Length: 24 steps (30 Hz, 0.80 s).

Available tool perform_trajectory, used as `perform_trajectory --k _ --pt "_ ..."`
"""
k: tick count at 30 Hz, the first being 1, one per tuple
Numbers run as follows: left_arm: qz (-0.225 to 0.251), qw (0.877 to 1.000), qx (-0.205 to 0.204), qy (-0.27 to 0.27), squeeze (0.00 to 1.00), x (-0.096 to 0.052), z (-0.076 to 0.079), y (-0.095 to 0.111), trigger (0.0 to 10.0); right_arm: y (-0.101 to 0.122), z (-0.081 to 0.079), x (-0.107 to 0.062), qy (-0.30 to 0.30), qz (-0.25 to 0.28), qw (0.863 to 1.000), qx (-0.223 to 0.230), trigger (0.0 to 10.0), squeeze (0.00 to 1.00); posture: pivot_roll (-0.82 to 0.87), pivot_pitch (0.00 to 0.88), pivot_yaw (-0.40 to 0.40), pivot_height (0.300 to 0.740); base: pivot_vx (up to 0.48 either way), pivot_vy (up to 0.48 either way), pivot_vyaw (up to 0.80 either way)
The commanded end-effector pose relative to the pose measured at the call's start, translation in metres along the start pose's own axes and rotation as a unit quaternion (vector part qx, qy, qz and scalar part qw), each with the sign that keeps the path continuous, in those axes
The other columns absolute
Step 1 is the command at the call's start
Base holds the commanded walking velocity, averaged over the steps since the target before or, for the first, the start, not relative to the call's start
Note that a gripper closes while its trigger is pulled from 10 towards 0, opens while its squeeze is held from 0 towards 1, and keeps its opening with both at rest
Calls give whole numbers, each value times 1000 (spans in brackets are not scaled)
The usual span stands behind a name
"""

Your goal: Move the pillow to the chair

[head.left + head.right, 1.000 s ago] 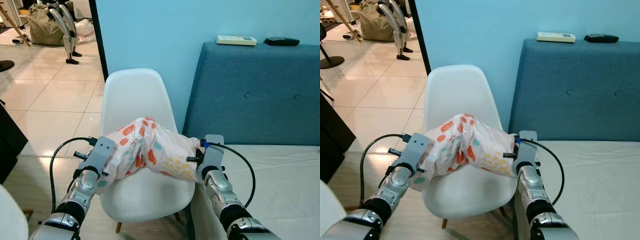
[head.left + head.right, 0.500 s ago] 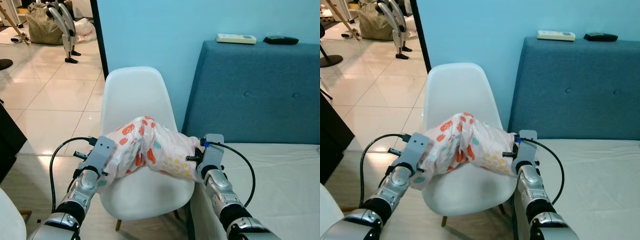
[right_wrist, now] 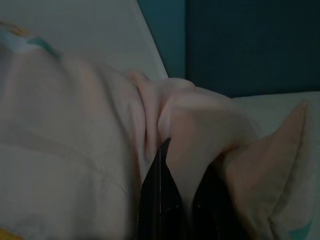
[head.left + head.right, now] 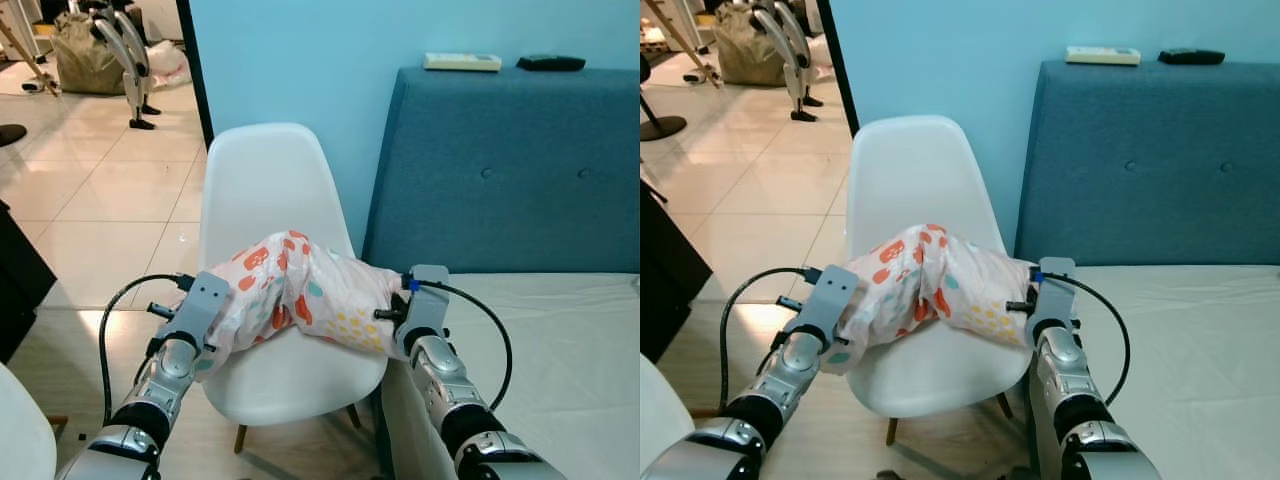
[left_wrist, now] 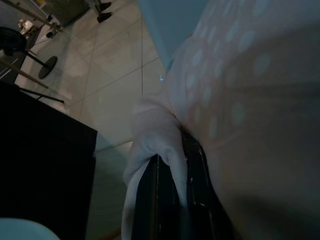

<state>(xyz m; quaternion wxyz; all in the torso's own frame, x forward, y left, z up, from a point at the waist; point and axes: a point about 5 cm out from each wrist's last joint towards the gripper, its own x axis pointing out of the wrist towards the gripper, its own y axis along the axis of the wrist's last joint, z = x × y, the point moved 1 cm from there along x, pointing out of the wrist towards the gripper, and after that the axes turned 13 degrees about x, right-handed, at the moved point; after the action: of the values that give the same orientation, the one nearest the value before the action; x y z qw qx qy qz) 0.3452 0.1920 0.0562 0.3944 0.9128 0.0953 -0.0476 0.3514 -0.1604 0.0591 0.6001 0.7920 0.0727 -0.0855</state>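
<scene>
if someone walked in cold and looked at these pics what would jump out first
The spotted pillow stands out first, bunched up over the seat of the white chair, pinched at one end by the left gripper and at the other by the right gripper. Next comes the teal headboard to the right of the chair, with two remotes lying on its top edge.

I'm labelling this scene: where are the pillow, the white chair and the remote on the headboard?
pillow [image 4: 300, 295], left eye view, its patterned middle.
white chair [image 4: 265, 185], left eye view, its backrest.
remote [image 4: 461, 62], left eye view, its white body.
</scene>
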Motion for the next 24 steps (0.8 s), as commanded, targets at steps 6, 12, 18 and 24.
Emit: perform_trajectory --k 6,12,18,24 --pt "16 1000 -2 -3 0 2 0 8 10000 1 -3 0 3 3 1000 -11 10000 0 -49 85 1 627 0 0 0" --pt "15 1000 1 -5 0 1 1 6 10000 2 -2 1 2 3 1000 -13 10000 0 -48 90 -1 627 0 0 0" --pt "16 1000 3 -4 0 1 0 6 10000 2 -3 0 4 3 1000 -13 10000 0 -44 94 -3 627 0 0 0" --pt "17 1000 5 -3 0 1 -3 5 10000 2 -4 1 5 2 1000 -14 10000 0 -41 99 -1 627 0 0 0"
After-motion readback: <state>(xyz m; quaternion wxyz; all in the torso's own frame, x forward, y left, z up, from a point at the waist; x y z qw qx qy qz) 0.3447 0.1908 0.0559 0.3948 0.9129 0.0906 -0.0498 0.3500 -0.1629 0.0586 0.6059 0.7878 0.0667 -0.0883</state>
